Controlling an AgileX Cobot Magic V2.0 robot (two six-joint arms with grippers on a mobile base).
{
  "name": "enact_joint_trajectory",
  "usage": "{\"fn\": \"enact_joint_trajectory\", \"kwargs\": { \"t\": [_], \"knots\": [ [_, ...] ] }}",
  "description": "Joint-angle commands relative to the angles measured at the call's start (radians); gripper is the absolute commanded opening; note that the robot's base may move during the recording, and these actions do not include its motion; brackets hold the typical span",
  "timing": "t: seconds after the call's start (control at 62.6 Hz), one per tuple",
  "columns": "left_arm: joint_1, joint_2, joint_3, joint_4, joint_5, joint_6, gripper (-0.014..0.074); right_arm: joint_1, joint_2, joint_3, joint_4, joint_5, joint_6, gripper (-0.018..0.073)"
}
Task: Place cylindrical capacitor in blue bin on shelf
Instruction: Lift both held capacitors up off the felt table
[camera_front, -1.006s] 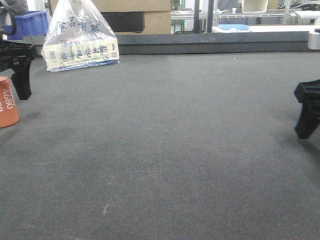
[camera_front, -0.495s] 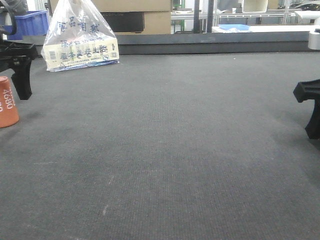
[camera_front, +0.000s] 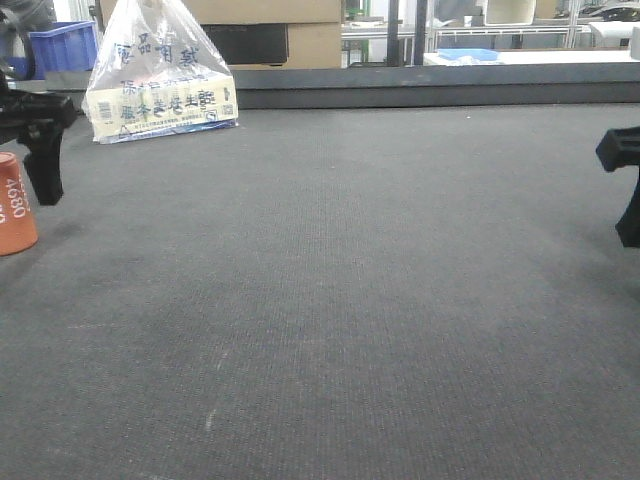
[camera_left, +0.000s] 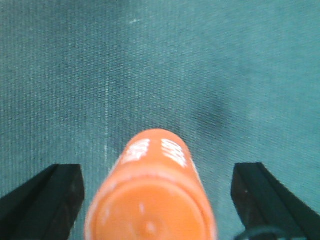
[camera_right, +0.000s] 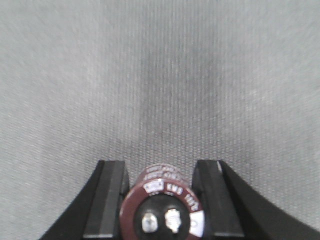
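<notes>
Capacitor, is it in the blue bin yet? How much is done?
Not yet. Done: the right fingers are shut on the dark capacitor. In hand: carrying it. Left to do: take it to a blue bin, maybe the one far at the back, and drop it in. The left fingers are open around an orange cylinder, not gripping it.

My front cam low at mat (camera_front: 330, 300) level, facing the far edge, both wrist cams close, tilted down onto same mat
</notes>
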Motion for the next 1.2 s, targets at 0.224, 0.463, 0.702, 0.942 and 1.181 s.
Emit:
{"fn": "enact_joint_trajectory", "kwargs": {
  "t": [0.224,0.463,0.702,0.942,1.181],
  "knots": [
    [-0.005,0.009,0.0,0.0,0.027,-0.006,0.0281,-0.003,-0.016,-0.006,-0.001,-0.031,-0.001,-0.0168],
    [-0.005,0.002,0.0,-0.007,0.067,-0.006,-0.0111,-0.003,-0.017,-0.025,-0.001,-0.012,-0.001,-0.0168],
    [-0.005,-0.124,0.002,-0.047,0.036,-0.006,-0.0111,-0.003,-0.119,-0.067,-0.001,0.026,-0.001,-0.0168],
    [-0.005,-0.406,0.238,-0.136,-0.259,-0.006,-0.0111,-0.003,-0.351,0.036,-0.001,-0.099,-0.001,-0.0168],
    [-0.005,-0.744,0.626,-0.137,-0.672,-0.006,-0.0111,-0.003,-0.558,0.161,-0.001,-0.26,-0.001,-0.0168]
  ]
}}
